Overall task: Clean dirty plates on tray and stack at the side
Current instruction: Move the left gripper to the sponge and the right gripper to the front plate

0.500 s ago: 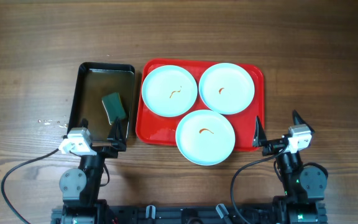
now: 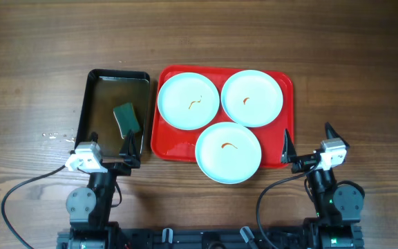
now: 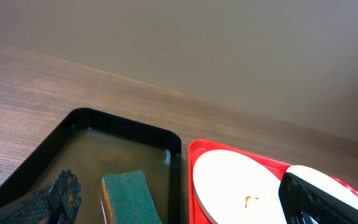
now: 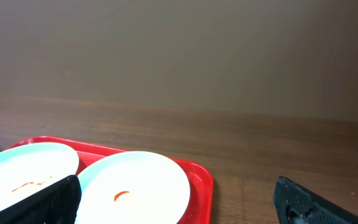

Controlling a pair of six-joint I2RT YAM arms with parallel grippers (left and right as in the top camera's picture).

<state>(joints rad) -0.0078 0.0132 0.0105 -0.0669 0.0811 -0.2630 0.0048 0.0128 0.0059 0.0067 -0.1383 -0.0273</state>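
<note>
Plainly, both arms sit at the 6 o'clock edge of the wooden table [image 2: 33, 55]. The left gripper [image 2: 110, 145] has its fingers spread wide and holds nothing, hovering over the 6 o'clock end of the black tray [image 2: 86, 104]; the right gripper [image 2: 308, 140] is likewise spread wide and empty, just off the 4 o'clock corner of the red tray [image 2: 170, 146]. The red tray lies near the table's middle, with the black tray just beside it at 9 o'clock. Three pale plates rest on the red tray, each with an orange-red smear at its centre; the 10 o'clock plate [image 2: 188, 114] and the 2 o'clock plate [image 2: 252, 114] sit side by side, nearly touching; the 6 o'clock plate [image 2: 228, 164] sits between and below them, jutting past the tray's near rim. The black tray holds murky liquid and a green sponge [image 2: 126, 117].
</note>
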